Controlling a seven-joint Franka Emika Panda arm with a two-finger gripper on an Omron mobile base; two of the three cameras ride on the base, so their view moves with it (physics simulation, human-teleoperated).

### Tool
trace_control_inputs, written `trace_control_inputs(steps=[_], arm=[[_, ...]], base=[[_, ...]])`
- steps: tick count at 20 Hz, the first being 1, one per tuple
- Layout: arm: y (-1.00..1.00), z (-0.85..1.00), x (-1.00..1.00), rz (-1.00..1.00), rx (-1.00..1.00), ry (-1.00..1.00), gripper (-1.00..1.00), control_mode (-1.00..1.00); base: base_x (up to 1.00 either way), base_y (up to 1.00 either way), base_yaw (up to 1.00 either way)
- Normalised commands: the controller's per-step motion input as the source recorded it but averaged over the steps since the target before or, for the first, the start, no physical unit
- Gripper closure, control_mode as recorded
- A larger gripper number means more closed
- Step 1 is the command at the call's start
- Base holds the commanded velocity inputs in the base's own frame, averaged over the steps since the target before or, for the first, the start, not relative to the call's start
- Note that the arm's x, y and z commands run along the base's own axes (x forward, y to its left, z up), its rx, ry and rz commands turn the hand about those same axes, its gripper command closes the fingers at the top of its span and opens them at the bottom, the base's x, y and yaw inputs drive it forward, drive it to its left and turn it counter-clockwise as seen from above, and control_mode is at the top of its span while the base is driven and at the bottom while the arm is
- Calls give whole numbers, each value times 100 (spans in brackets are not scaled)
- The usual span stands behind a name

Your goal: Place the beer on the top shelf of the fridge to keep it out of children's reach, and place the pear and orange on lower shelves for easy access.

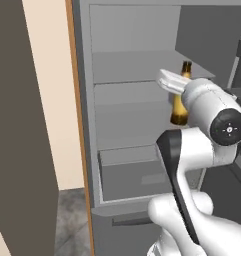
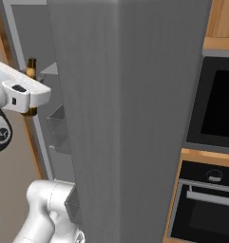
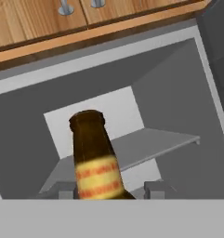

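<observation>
Arm is reaching into the open fridge, hand level with the beer. Bottle is standing upright in the grip, neck poking up above the jaws, base sitting below them, top shelf just behind.

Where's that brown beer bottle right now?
The beer is upright in the end effector, at the open fridge's right side in the left base view, its neck just poking above the top shelf.
</observation>
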Motion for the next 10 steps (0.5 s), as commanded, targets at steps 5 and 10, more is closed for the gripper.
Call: trace_control_inputs(steps=[5, 10], arm=[[-9, 5, 49, -1, -2, -37, 100, -100], [-14, 20, 51, -2, -1, -22, 100, -100]], base=[[0, 0, 0], [0, 0, 0]])
